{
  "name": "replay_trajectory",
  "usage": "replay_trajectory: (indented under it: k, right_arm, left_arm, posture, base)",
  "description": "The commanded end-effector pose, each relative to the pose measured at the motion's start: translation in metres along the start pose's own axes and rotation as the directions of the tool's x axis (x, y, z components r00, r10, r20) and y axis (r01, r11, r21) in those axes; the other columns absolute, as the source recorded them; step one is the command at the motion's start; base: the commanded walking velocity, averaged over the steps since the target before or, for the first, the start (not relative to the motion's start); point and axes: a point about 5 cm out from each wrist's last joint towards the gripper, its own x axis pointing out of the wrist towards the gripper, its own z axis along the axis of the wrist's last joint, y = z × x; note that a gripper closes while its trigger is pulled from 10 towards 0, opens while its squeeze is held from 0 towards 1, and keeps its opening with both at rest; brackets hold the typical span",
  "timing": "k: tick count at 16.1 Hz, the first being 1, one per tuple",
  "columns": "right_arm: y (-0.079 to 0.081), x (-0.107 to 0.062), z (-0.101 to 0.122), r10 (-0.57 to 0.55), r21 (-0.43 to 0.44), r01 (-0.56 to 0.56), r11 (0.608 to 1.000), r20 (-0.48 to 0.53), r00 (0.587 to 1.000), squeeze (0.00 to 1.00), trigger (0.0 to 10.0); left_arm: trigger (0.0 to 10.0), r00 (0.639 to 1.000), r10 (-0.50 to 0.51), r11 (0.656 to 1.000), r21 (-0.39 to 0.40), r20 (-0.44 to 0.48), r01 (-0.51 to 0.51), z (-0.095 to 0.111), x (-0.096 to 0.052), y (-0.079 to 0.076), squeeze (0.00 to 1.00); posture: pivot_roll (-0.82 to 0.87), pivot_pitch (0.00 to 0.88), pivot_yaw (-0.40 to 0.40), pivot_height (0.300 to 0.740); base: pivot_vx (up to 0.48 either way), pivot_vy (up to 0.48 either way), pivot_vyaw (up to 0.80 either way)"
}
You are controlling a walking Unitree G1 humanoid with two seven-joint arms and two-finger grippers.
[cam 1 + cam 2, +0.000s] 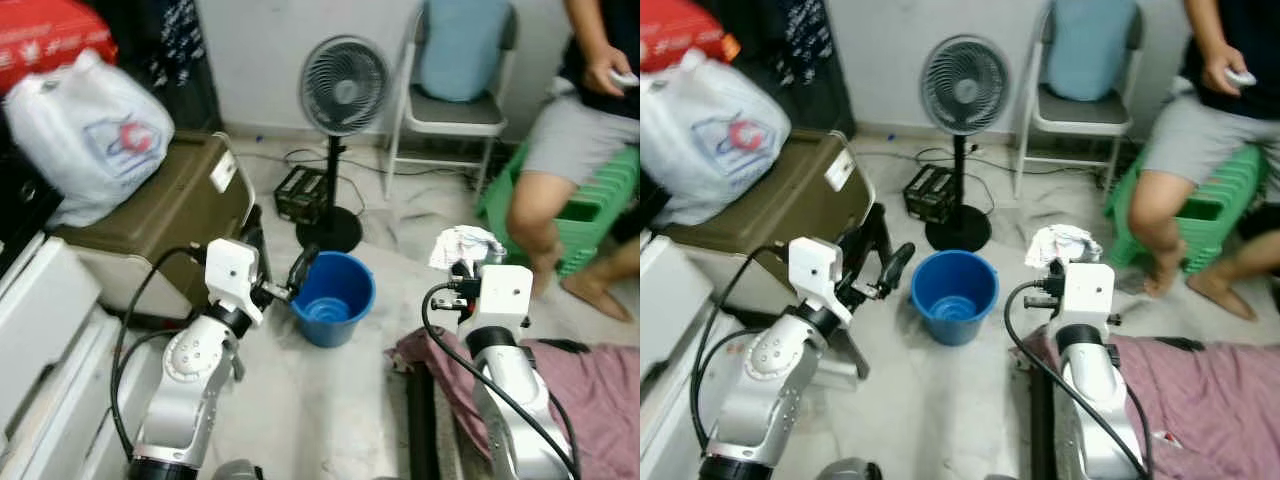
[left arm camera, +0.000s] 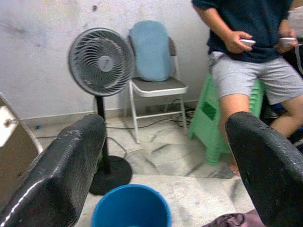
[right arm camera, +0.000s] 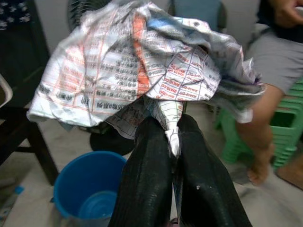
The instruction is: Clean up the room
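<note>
Right pincer [image 3: 173,142] pinching crumpled newspaper [image 3: 142,66], left pincer [image 2: 165,165] spread above blue bucket [image 2: 130,208]

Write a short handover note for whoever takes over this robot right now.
Right gripper: shut on crumpled newspaper, held up to the right of the blue bucket, not yet over it.
Left gripper: open, holding nothing, at the bucket's left rim.
Done: paper picked up.
Left: bring the paper over the bucket, probably drop it in. A purple cloth lies over a piece of furniture. A person sits close by.
</note>
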Motion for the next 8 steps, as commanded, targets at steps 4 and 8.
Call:
replay_trajectory:
  k: [4,8]
  right_arm:
    - [0.006,0.009,0.003,0.037,0.007,-0.037,0.999,0.004,0.999,0.0,10.0]
    - [0.01,0.013,0.004,0.058,0.02,-0.058,0.998,0.003,0.998,0.0,10.0]
  left_arm:
    - [10.0,1.0,0.022,0.999,-0.025,0.002,-0.022,-0.002,-0.004,-0.001,0.0]
    - [10.0,1.0,0.026,0.999,-0.022,0.017,-0.026,0.002,-0.004,0.004,0.0]
  posture:
    - [-0.12,0.032,-0.018,0.74]
    - [-0.1,0.044,-0.031,0.74]
  base:
    - [0.0,0.0,-0.15]
    - [0.0,0.0,0.0]
